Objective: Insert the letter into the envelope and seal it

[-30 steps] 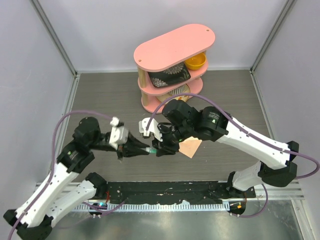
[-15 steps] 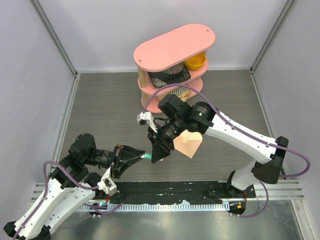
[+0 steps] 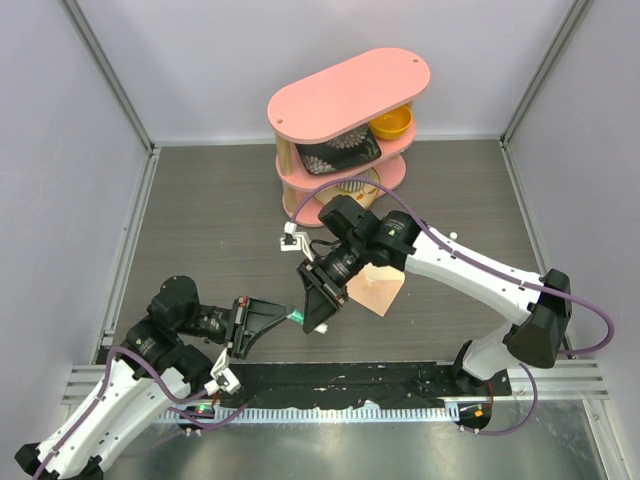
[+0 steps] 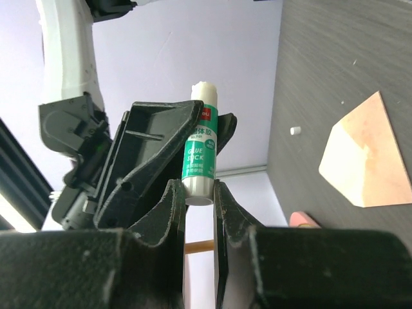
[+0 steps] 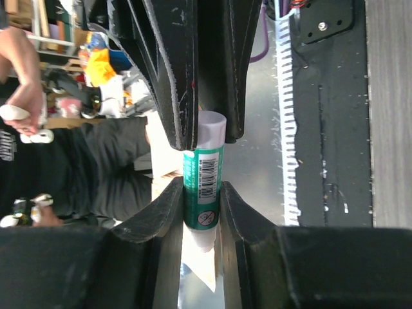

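A green-and-white glue stick (image 3: 299, 316) hangs in the air between my two grippers, above the table's near middle. My left gripper (image 4: 198, 193) is shut on its white base end (image 4: 200, 183). My right gripper (image 5: 203, 193) is shut on its green body (image 5: 203, 180), and the bare white glue tip (image 5: 206, 239) sticks out past its fingers. The peach-tan envelope (image 3: 379, 289) lies flat on the table under my right arm, its pointed flap showing in the left wrist view (image 4: 367, 161). No separate cream-yellow letter shows in any view.
A pink two-tier shelf (image 3: 350, 90) stands at the back middle with an orange bowl (image 3: 391, 124) and a dark patterned plate (image 3: 335, 155). A small white bit (image 4: 295, 131) lies on the table near the envelope. A black rail (image 3: 340, 380) runs along the near edge.
My left arm has swung down and back toward the near edge. My right gripper has followed down and left. The glue stick stays held between both grippers and now sits nearer the near edge.
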Robot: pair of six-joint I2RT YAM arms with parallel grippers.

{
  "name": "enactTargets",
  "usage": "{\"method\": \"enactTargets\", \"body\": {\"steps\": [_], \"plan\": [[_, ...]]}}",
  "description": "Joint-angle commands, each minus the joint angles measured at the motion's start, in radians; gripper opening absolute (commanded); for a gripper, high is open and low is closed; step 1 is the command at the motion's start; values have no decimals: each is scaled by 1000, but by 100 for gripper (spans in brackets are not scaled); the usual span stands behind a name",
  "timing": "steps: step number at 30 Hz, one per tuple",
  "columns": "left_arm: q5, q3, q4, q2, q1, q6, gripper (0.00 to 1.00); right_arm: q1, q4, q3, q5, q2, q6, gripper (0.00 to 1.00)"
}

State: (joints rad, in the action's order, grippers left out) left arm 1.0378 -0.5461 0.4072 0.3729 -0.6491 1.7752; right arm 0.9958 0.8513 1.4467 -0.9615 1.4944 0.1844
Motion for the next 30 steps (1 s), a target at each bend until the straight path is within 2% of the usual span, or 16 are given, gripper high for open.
{"method": "enactTargets", "body": {"steps": [1,12,13,15,16,17,18,19,20,21,23,24,26,27,30], "plan": [[-156,12,-177,3,19,90,0,15,-95,-28,-233,-59,136,1],[-196,11,-162,-11,19,101,0,-25,-118,-37,-237,-80,164,1],[-209,6,-154,-12,19,89,11,-35,-112,-32,-218,-82,155,1],[-258,-14,-101,-35,19,-60,26,-61,-60,0,-174,-86,110,1],[-280,-56,-75,-43,19,-157,34,-89,-37,9,-154,-94,51,1],[-304,-84,-50,-37,19,-259,36,-101,0,26,-85,-108,21,1],[-370,-156,22,-17,17,-481,40,-108,26,33,-42,-120,-11,1],[-395,-197,62,6,19,-587,41,-111,55,44,-1,-129,-113,1],[-415,-240,97,73,19,-690,41,-112,98,59,109,-150,-153,1],[-424,-335,149,110,19,-955,41,-112,110,67,153,-161,-196,1],[-449,-414,179,225,20,-1226,42,-112,112,73,272,-201,-281,1],[-446,-472,188,259,22,-1420,43,-111,111,76,296,-209,-302,1],[-395,-506,159,317,34,-1630,44,-111,95,81,328,-227,-344,1],[-365,-520,131,363,40,-1831,44,-109,98,86,349,-230,-361,1],[-248,-490,-20,423,57,-2080,45,-92,114,106,395,-230,-428,1]]}}
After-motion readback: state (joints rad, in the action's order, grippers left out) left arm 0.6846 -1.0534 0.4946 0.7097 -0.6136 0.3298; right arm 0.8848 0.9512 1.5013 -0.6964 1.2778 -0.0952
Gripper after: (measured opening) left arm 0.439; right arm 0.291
